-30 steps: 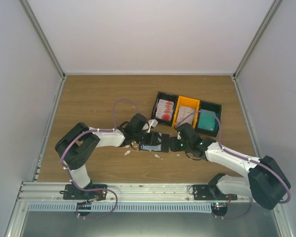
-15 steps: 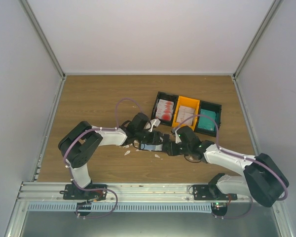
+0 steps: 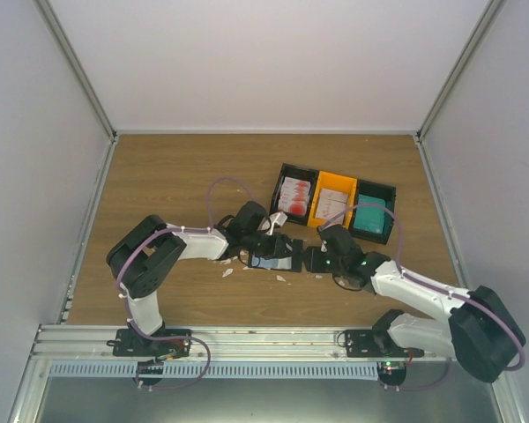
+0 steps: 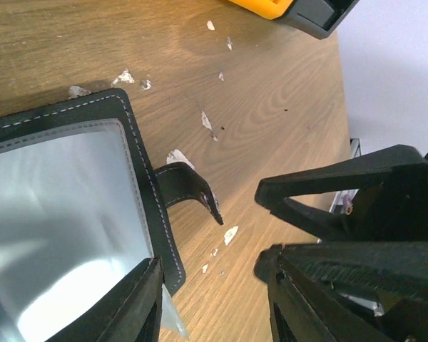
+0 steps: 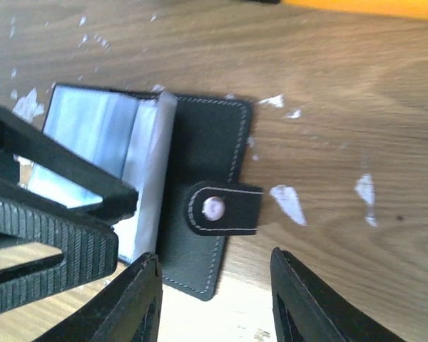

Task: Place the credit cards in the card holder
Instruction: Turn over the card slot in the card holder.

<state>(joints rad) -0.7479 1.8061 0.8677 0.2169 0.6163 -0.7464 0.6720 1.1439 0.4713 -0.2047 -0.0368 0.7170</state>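
Note:
The card holder [image 3: 280, 256] lies open on the table between both grippers, its clear inner sleeves [image 4: 57, 214] facing up. Its snap strap [image 5: 217, 208] sticks out to one side. My left gripper [image 3: 266, 244] is open: one finger [image 4: 121, 306] sits over the sleeve edge and the other over bare wood. My right gripper [image 3: 316, 258] is open too, its fingers [image 5: 132, 303] straddling the holder's strap end without touching it. The credit cards rest in the bins: red-and-white [image 3: 294, 196], whitish [image 3: 332, 205] and teal [image 3: 368, 215].
A row of bins, black [image 3: 285, 172], yellow [image 3: 336, 182] and black [image 3: 381, 189], stands just behind the holder. Small white crumbs [image 3: 228, 272] are scattered on the wood around it. Each gripper's fingers show in the other's wrist view, close together.
The left gripper shifted a little right onto the holder and its jaws narrowed slightly. The right gripper nudged left, then back right, and its forearm swung lower.

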